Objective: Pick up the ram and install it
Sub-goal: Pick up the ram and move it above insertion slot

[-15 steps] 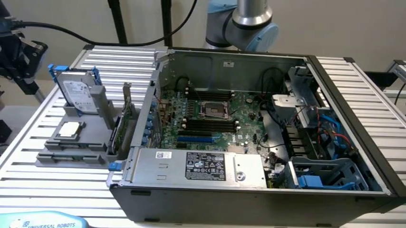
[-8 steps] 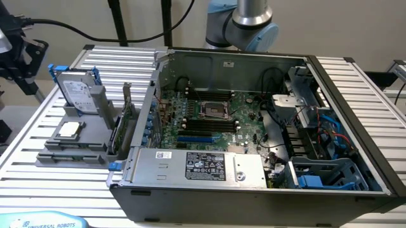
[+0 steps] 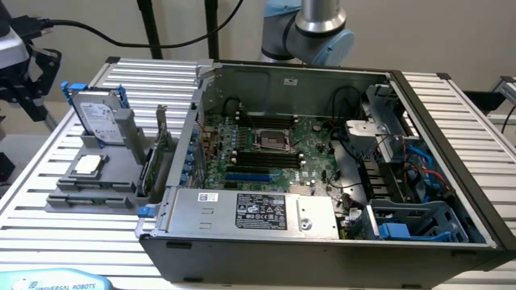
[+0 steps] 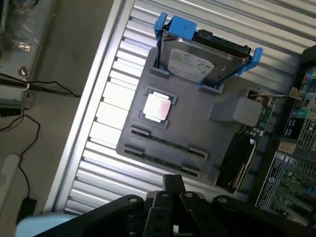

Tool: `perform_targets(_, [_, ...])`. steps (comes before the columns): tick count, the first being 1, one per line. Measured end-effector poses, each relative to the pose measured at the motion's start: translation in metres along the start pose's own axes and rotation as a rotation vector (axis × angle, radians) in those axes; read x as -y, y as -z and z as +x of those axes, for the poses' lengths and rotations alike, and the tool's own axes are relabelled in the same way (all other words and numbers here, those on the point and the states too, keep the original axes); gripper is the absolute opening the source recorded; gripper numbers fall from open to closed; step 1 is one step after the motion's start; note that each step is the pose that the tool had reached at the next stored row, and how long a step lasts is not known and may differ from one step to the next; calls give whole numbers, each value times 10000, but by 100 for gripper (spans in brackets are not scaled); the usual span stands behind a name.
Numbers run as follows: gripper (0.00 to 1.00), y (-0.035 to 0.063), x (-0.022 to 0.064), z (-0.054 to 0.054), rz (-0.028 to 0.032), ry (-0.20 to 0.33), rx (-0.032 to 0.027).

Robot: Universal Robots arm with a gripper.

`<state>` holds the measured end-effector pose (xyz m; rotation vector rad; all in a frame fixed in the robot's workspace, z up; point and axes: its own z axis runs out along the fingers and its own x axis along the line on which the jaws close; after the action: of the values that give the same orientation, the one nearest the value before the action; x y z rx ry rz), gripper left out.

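Observation:
Two ram sticks (image 4: 167, 143) lie flat in the slots of a grey holder tray (image 4: 197, 123), thin green strips beside the square silver processor (image 4: 158, 106). In the exterior view the ram (image 3: 89, 197) sits at the tray's near end, left of the open computer case (image 3: 322, 241). My gripper (image 4: 172, 186) hangs high above the tray's near edge, fingers pressed together and holding nothing. It appears as a black shape (image 3: 32, 84) at the exterior view's left edge. The black memory slots (image 3: 266, 159) on the motherboard stand vacant.
A hard drive in a blue bracket (image 3: 101, 118) stands at the tray's far end. An upright green expansion card (image 3: 161, 151) stands between tray and case. A power supply (image 3: 250, 211) fills the case's front. Cables run behind the table.

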<state>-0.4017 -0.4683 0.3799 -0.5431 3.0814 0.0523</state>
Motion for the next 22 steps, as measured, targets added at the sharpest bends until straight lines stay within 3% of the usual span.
perform_targets(22, [11,-22,1,0,-71,3987,-123])
